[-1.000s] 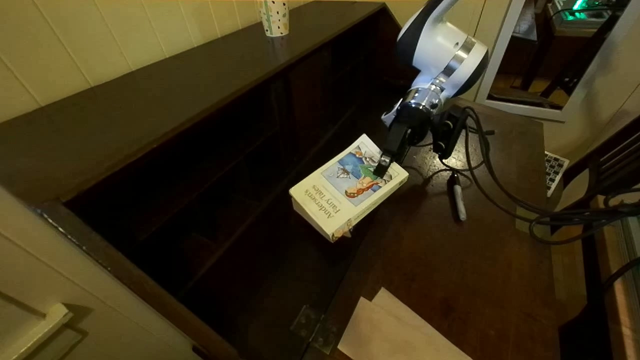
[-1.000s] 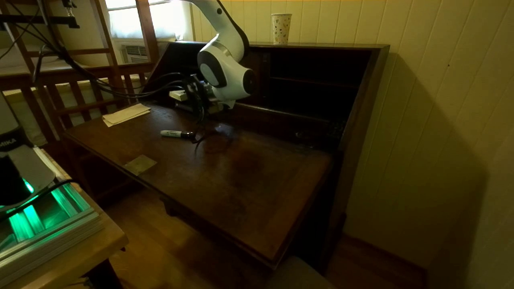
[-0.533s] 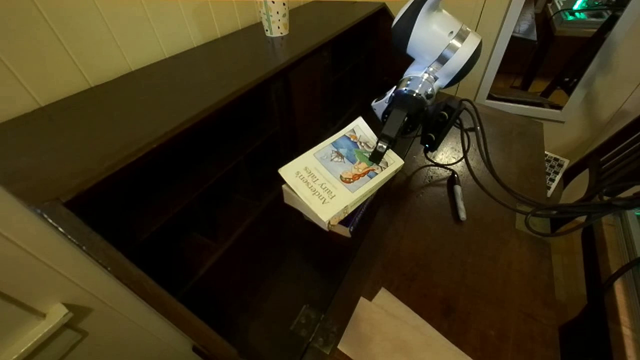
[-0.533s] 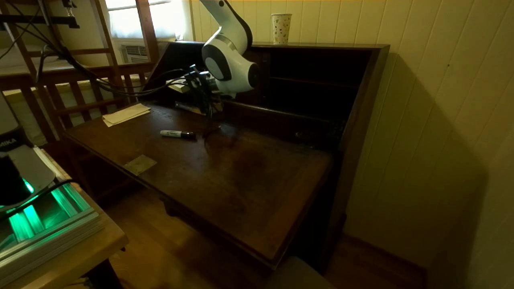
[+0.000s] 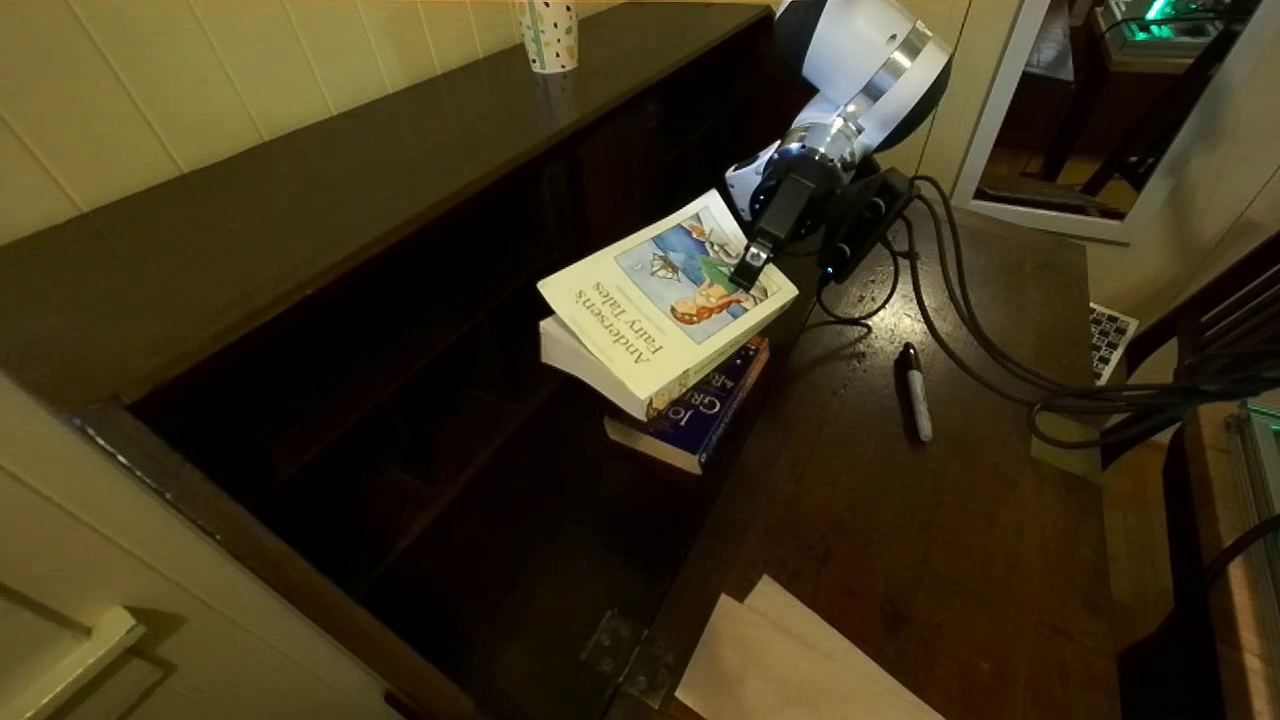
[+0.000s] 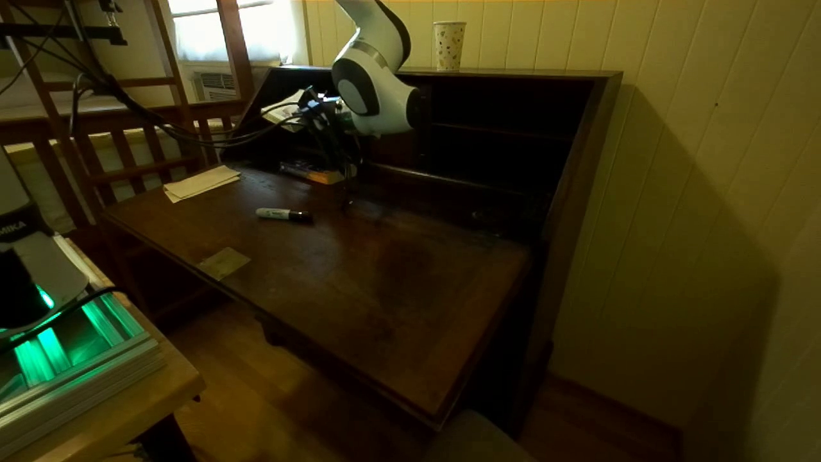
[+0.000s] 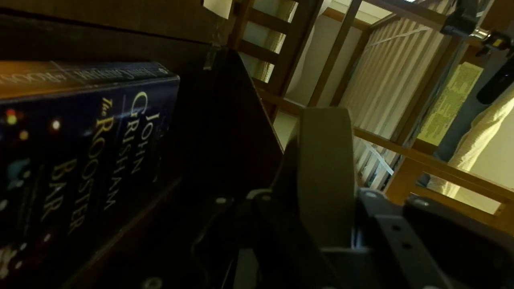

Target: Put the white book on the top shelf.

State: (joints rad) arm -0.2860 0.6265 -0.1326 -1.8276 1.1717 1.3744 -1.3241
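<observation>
A: In an exterior view, what is the gripper (image 5: 746, 276) doing near the center?

B: It is clamping the white book (image 5: 650, 310) toward its right-hand end, pressing on the illustrated cover. In the wrist view it is flanking the book's thick edge, right of the lower center.

A: Where is the white book hanging?

B: In an exterior view, left of center, it is tilting above the dark blue book (image 6: 317, 173), which is lying flat; a gap is separating the two.

A: And where is the top shelf (image 6: 503, 130) running?

B: It is crossing the upper right of that frame, inside the bookcase (image 6: 598, 138), while the white book is showing at the upper left.

A: What else is appearing?

B: In an exterior view, a spotted cup (image 5: 549, 38) is standing upright on the bookcase, upper left; a marker (image 5: 916, 393) is lying right of center, and pale papers (image 5: 790, 655) are resting at lower center.
</observation>
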